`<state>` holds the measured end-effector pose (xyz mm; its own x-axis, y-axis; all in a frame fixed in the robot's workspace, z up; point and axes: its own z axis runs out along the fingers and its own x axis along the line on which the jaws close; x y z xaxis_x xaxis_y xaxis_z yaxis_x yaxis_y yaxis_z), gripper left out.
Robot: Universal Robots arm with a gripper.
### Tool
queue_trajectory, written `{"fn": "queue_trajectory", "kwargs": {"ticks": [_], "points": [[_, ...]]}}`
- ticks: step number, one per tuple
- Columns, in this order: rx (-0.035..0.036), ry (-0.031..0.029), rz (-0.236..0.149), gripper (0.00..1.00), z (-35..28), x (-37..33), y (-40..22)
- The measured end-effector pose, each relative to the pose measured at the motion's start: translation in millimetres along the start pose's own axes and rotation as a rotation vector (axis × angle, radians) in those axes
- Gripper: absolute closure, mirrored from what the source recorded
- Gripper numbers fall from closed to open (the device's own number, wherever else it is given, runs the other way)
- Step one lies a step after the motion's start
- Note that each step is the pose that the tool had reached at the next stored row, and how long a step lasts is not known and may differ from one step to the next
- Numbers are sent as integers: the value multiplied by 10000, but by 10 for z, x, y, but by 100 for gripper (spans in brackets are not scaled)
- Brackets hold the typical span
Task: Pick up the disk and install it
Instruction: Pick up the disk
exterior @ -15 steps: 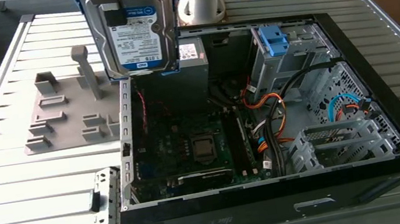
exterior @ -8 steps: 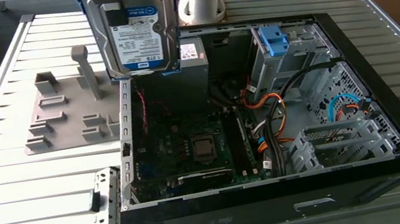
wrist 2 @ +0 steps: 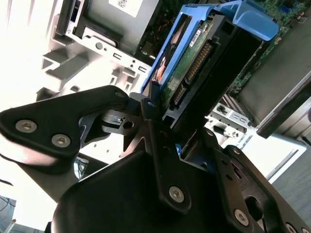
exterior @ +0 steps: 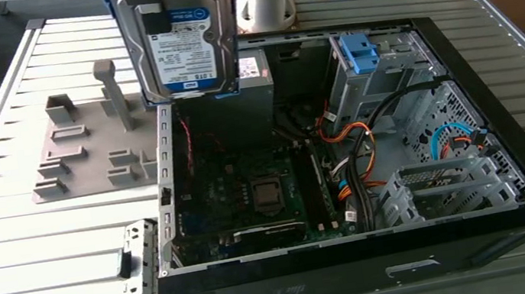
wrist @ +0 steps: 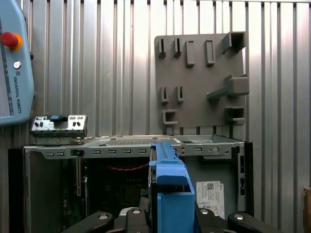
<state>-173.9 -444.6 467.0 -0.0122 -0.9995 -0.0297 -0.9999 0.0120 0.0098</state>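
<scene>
As the disk (exterior: 188, 38) likely enters the open computer case (exterior: 363, 272) edgewise, the end effector (wrist 2: 170, 114) clamps it upright by its end, clear above the case's wall.

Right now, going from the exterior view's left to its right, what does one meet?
Grey slotted fixture → disk, held above the case → blue latch piece → blue cables.

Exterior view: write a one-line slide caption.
The disk hangs upright, label showing, over the open computer case; a grey fixture board lies beside it.
</scene>
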Motion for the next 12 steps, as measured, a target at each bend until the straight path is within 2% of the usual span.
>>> {"fn": "queue_trajectory", "kwargs": {"ticks": [12], "points": [[0, 0, -1, 64, -1, -1, -38]]}}
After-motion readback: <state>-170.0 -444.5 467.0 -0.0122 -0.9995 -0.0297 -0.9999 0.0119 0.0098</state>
